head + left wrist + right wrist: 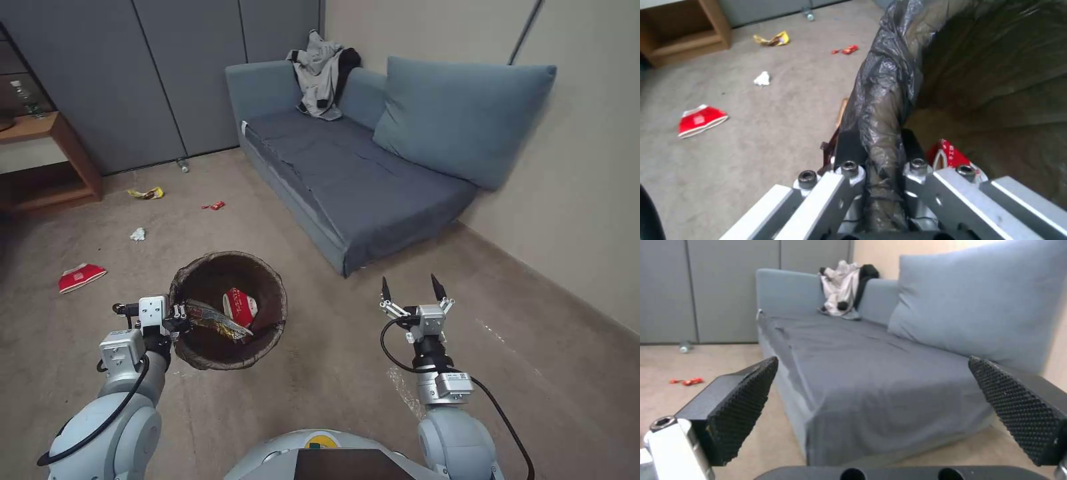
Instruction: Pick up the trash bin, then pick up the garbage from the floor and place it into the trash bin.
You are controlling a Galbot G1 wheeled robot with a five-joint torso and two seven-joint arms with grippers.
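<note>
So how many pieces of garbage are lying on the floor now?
5: red-and-white packet, white tissue, yellow wrapper, small red wrapper, bottle by the wall. Others may be hidden.

The bin's [227, 310] rim is covered by the dark bag, and its base can't be seen. The left gripper's fingers [849, 153] clamp the rim, their tips buried in bag folds. Inside, the red packet [240, 307] is half covered by a crumpled wrapper [217, 319]. The small bottle [182, 165] by the far wall is too tiny to read. The shelf [47, 160] runs off the left edge, and something on top of it is too dim to make out.
</note>
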